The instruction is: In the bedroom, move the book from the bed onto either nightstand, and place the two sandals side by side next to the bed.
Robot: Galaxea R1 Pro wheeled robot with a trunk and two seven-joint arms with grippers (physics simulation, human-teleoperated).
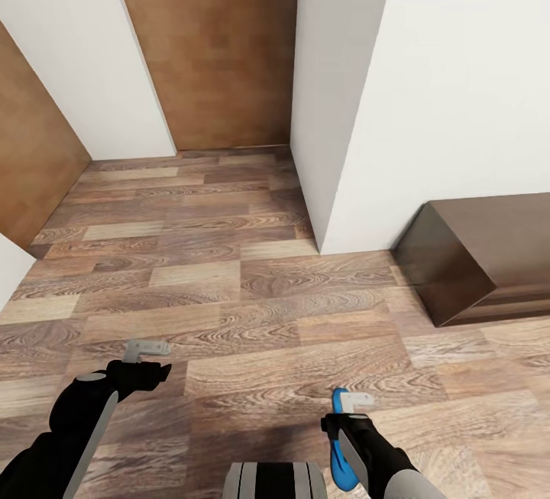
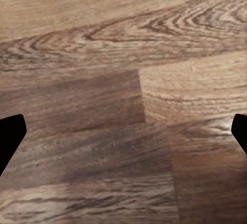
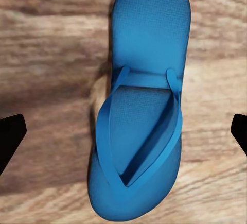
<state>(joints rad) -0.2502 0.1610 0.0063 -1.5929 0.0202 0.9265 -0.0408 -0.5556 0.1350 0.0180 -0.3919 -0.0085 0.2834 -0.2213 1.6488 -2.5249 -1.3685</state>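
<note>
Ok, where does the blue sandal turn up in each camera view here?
Head view: the blue sandal sits at the bottom edge, right of centre, against the right end effector.
Left wrist view: wood-plank floor between the finger tips; I see no sandal there.
Right wrist view: the sandal runs down the middle, straps facing the camera.
Shared landmark: the floor.

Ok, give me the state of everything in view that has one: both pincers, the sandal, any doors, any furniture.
Left pincer: open, empty, over the wood-plank floor.
Right pincer: cannot tell if open or shut; a flat bright blue flip-flop sandal sits between its fingers, straps up.
Brown wooden door ahead: closed.
Dark brown glossy wood cabinet: upright against the white wall.
</note>
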